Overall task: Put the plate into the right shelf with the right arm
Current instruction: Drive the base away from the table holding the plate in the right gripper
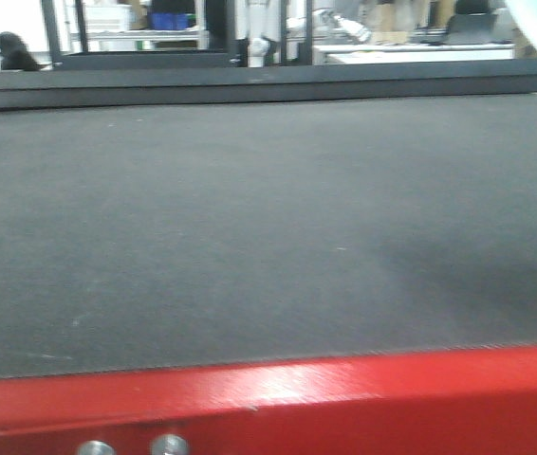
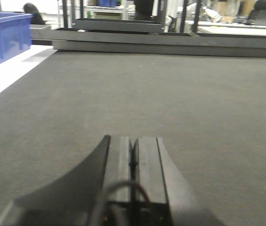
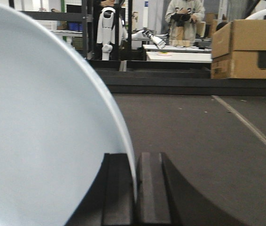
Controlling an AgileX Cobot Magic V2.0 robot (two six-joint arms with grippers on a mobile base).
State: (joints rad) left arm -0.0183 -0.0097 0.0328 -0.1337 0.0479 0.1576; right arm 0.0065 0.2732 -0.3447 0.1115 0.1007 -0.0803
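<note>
Glossy white round plate [image 3: 39,132] pinched at its rim in my right claw [image 3: 136,165].
Claw clenched on the near rim; plate stands on edge, left of the fingers, above the dark grey felt table [image 3: 194,141]. Stiff, slick, breakable, likely some weight: a rim pinch may slip or swing, so a deeper bite is safer. My left claw [image 2: 133,143] is clenched, empty.

Robotics lab or workshop: beyond right end effector [image 3: 136,188], white robot [image 3: 105,28], dark racking [image 3: 83,33], cardboard box [image 3: 248,49] up right; ahead-left of left end effector [image 2: 133,160], blue storage bin [image 2: 3,37].
</note>
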